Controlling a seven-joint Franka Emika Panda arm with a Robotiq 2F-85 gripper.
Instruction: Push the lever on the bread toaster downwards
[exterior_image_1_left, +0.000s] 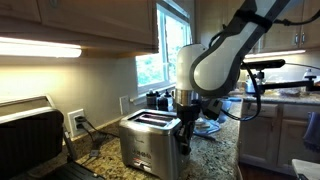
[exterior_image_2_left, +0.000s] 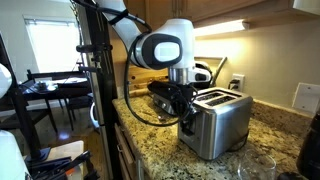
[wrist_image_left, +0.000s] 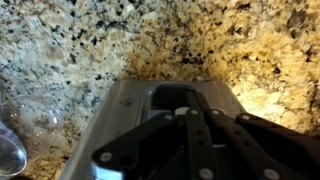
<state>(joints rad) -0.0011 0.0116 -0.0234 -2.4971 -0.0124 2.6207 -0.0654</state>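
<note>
the black robotiq gripper (exterior_image_2_left: 189, 112), fingers seemingly drawn together, hangs upright against the left narrow end of the boxy brushed-steel bread toaster (exterior_image_2_left: 222, 122) in an exterior view, so its small lever, hidden there, probably lies just below the fingertips.

Speckled granite counter (wrist_image_left: 80, 40); wall outlet (exterior_image_1_left: 76, 121); window (exterior_image_1_left: 150, 60); black grill (exterior_image_1_left: 30, 125).

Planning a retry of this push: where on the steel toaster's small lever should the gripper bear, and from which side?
Probably bear on the lever tab's top, coming from above: it projects from the narrow end face of the boxy brushed-steel toaster, where the black gripper hangs. The tab itself is hidden here.
</note>
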